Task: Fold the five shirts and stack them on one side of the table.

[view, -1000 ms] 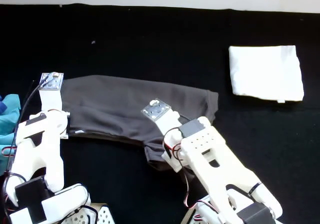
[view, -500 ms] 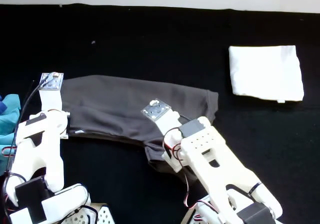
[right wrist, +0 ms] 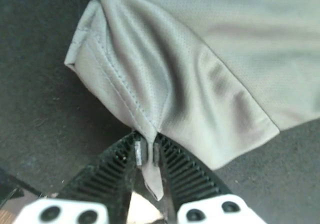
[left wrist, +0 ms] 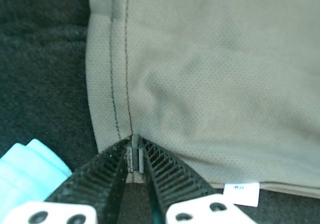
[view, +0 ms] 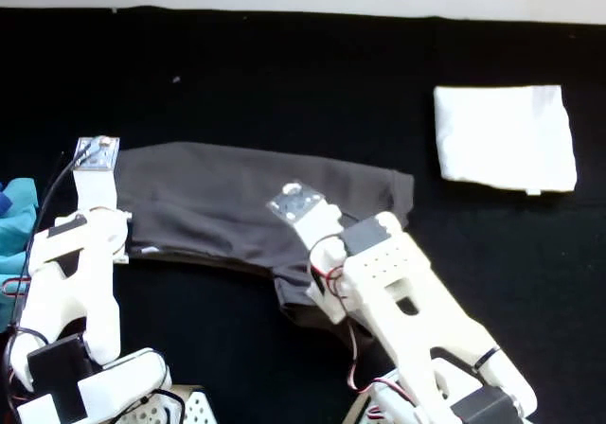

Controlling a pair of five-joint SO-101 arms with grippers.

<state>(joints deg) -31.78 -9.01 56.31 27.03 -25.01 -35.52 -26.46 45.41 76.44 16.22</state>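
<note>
From above, three shirts lay on the black table (view: 284,74): one grey shirt (view: 218,202) spread mid-table, one white shirt (view: 504,138) folded at the right, one teal shirt (view: 17,218) at the left edge. The wrist views gave the grips: the left end effector (left wrist: 136,151) was clamped on the grey shirt's stitched hem, and the right end effector (right wrist: 146,149) was pinched tight on a folded corner of it.
</note>
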